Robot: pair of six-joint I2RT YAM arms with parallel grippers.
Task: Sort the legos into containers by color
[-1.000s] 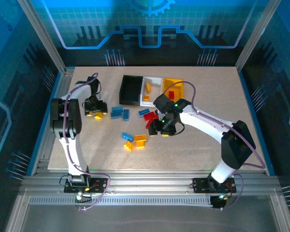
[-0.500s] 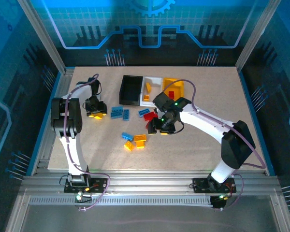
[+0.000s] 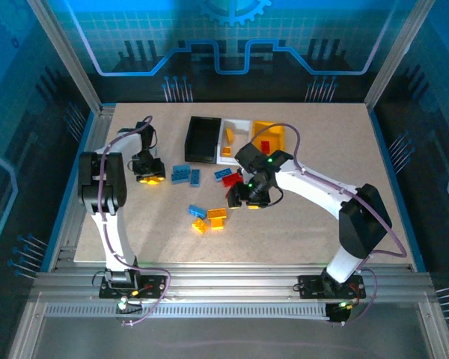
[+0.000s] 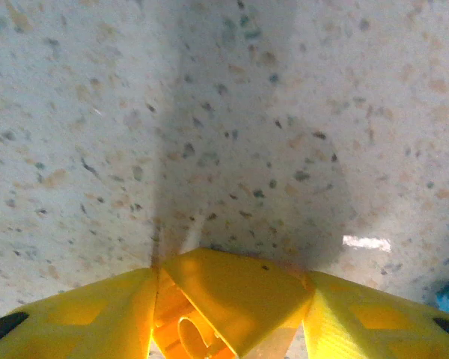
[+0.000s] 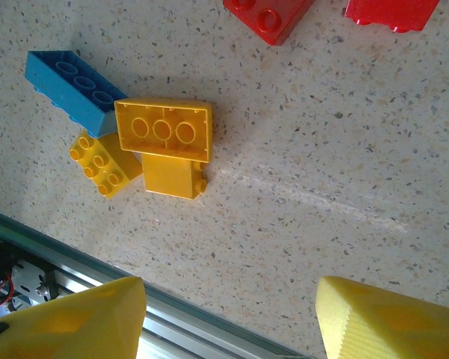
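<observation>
Left fingers [image 4: 75,318] clamp lego [image 4: 239,295]; right fingers [image 5: 389,318] spread near table edge [image 5: 60,245].

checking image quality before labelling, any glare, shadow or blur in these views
Left wrist: the yellow brick between the left fingers is soft, a broad shadow falls on the table, with a small glare spot at right. Right wrist: the blue brick is sharp, the right fingertips blurred, a pale streak across the table. Top external: even light on the table, blue cast around it.

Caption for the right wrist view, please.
Open right hand above the speckled table; ahead, a blue studded plastic brick touching yellow plastic bricks, two red plastic bricks beyond.
</observation>
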